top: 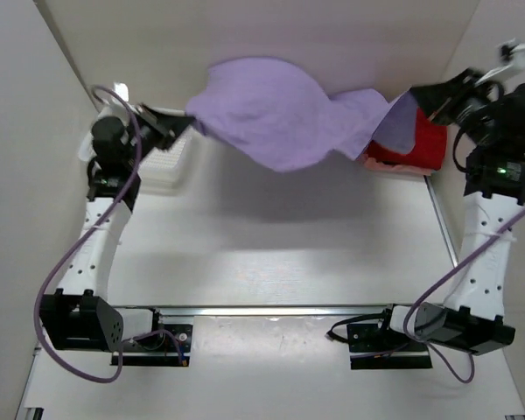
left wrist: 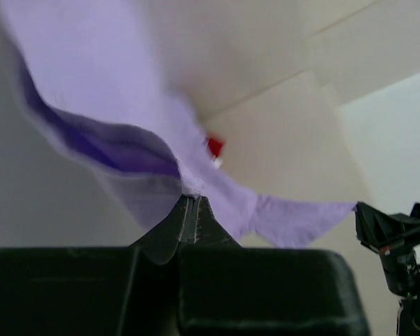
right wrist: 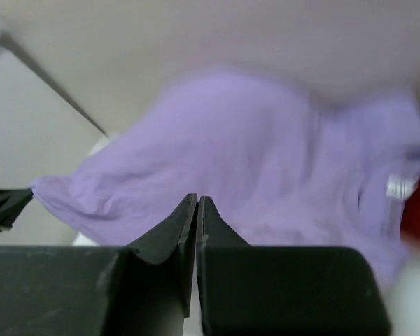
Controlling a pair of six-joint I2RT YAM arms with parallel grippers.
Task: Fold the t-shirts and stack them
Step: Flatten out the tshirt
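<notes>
The lavender t-shirt hangs stretched in the air between both grippers over the far side of the table. My left gripper is shut on its left edge; in the left wrist view the cloth bunches at the closed tips. My right gripper is shut on its right edge; in the right wrist view the shirt spreads beyond the closed jaws. The red t-shirt lies at the far right, partly under the lavender one, and shows in the left wrist view. The salmon pink shirt shows under the red one.
A white lattice basket stands at the far left under the left gripper. A metal rail runs along the table's right side and another along the front. Beige walls close in on the left, back and right.
</notes>
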